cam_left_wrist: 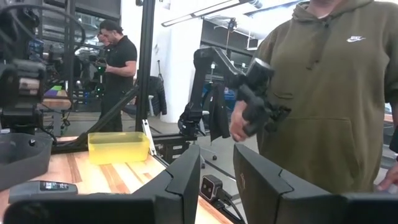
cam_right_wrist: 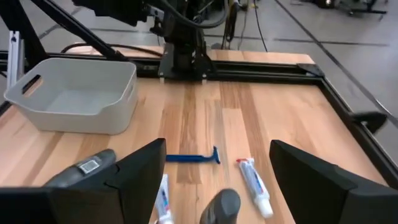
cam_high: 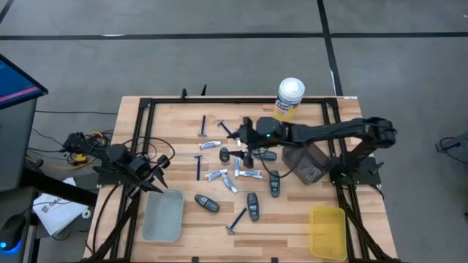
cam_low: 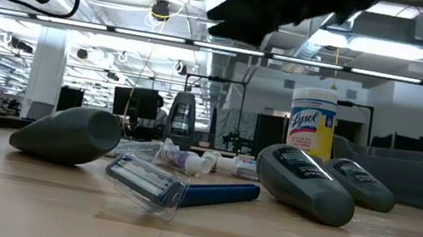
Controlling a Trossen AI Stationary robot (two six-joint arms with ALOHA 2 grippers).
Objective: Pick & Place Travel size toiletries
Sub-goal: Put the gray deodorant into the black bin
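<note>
The right gripper, fingers spread apart and empty, hovers above the scattered toiletries, a dark grey oval container directly below it between its fingers, seemingly about to descend and grasp; left gripper waits far off, slightly parted

The table is light brown wood with stripes. The razors are dark blue, and the little tubes are white with blue and red print. The oval containers are dark grey. One tray is light grey, one tray is yellow, and one tray is dark. The canister is yellow with a white lid. Both arms are black. A person's hoodie is olive green.
</note>
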